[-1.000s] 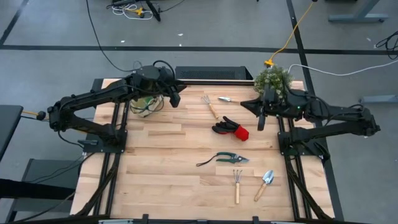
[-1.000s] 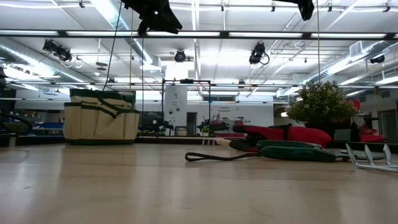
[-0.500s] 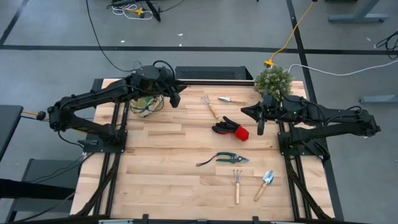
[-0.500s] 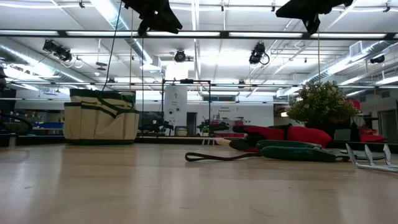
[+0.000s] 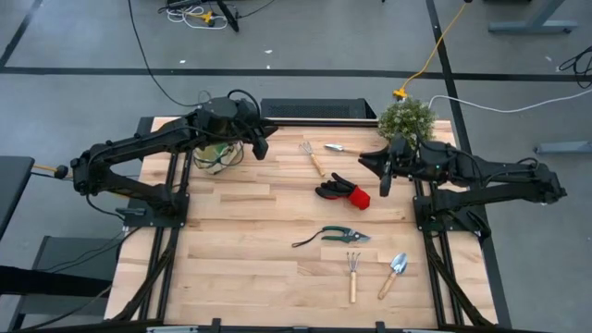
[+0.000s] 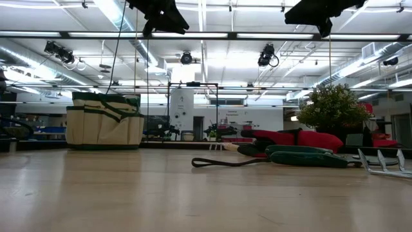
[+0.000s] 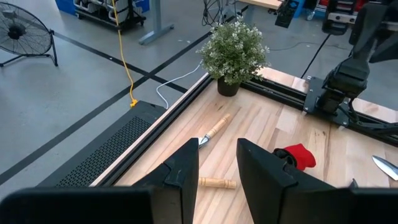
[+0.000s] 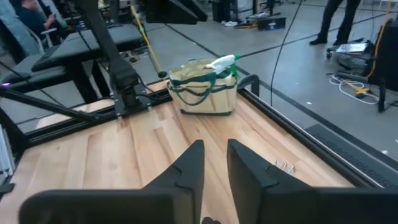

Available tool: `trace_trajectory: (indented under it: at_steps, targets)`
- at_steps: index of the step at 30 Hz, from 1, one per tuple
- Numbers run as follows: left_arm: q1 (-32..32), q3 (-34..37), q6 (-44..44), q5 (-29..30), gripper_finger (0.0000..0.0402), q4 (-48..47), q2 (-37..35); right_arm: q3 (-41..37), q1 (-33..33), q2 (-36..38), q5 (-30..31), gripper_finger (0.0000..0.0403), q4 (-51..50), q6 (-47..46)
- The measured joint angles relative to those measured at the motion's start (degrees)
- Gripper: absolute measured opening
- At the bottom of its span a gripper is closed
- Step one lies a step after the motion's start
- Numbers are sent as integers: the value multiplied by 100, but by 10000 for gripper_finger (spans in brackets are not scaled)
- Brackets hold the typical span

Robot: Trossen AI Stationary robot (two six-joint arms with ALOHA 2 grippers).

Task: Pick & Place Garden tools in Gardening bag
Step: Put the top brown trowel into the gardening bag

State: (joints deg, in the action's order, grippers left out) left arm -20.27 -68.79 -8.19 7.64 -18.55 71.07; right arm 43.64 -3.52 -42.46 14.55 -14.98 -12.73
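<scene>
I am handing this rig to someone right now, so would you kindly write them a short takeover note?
Left gripper: empty, fingers apart, raised over the far left corner by the gardening bag.
Right gripper: empty, fingers slightly apart, raised near the plant, above the gloves.
Done: a green spray bottle sticks out of the bag.
Left on the table: fork and trowel at the far edge, gloves mid-table, pruning shears, rake and second trowel nearer the front.

Bare table [image 5: 240,240] lies between bag [image 5: 215,155] and gloves [image 5: 340,191]; plant [image 5: 406,117] crowds the far right corner.
</scene>
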Motion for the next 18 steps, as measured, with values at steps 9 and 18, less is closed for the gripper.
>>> trace_trajectory:
  at_steps: [9,18]
  targets:
    - [0,0,0,0,115,66,-1,234,-436,-23,-57,131,-263,1]
    - [0,0,0,0,115,72,-4,775,-912,-372,-252,195,-1053,130]
